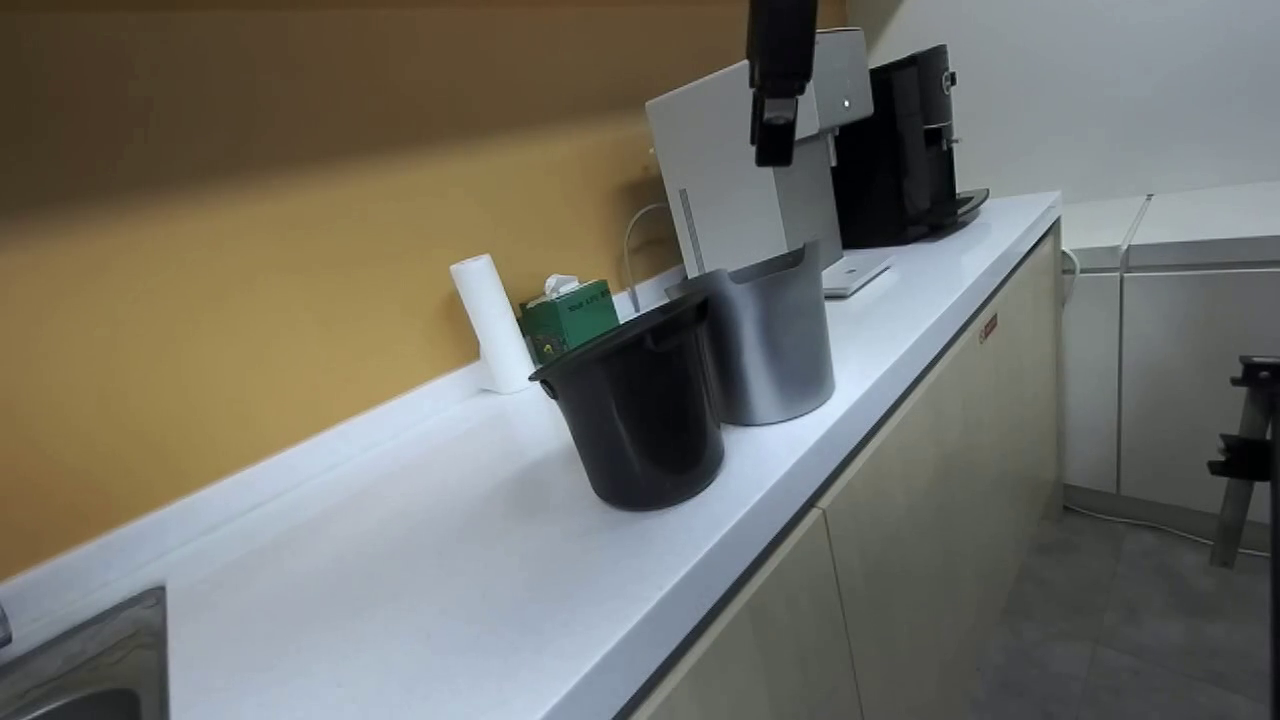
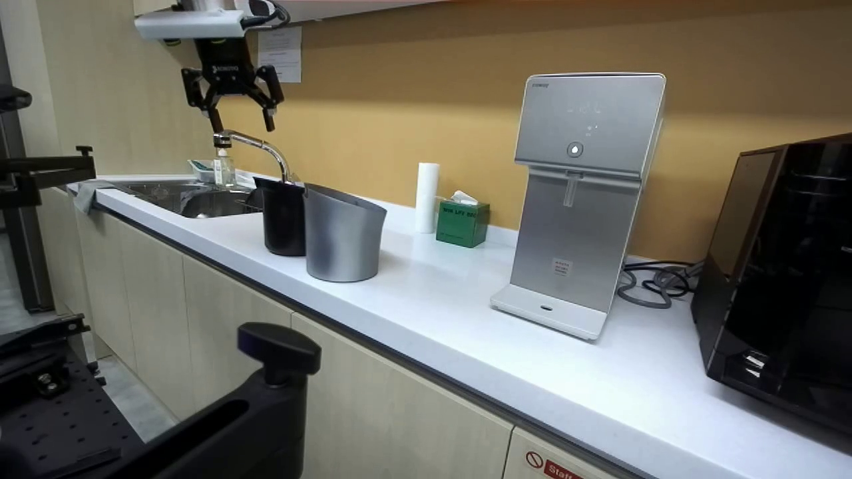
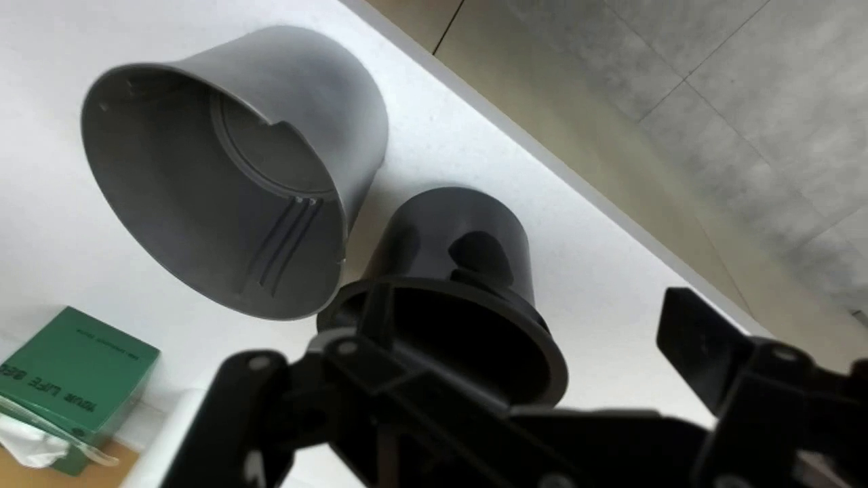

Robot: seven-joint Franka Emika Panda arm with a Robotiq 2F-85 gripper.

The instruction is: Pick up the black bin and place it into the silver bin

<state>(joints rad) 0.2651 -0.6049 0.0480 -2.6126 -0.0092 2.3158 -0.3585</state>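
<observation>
The black bin (image 1: pixel 645 430) stands upright on the counter, right beside the silver bin (image 1: pixel 775 345). In another exterior view the silver bin (image 2: pixel 343 236) partly hides the black bin (image 2: pixel 281 223). My gripper (image 2: pixel 243 123) is open and empty, well above the counter and the black bin. Only the end of the gripper (image 1: pixel 774 145) shows at the top of an exterior view. In the wrist view the gripper's fingers (image 3: pixel 534 308) are wide apart, and one overlaps the opening of the black bin (image 3: pixel 454 230). The empty silver bin (image 3: pixel 319 88) lies to its upper left.
A green tissue box (image 2: pixel 462 223) and a white paper roll (image 2: pixel 426 199) stand by the wall. A white water dispenser (image 2: pixel 579 233) and a black machine (image 2: pixel 785 279) stand further along. A sink (image 2: pixel 219 206) is at the far end. The counter's front edge (image 1: pixel 760 510) runs close to both bins.
</observation>
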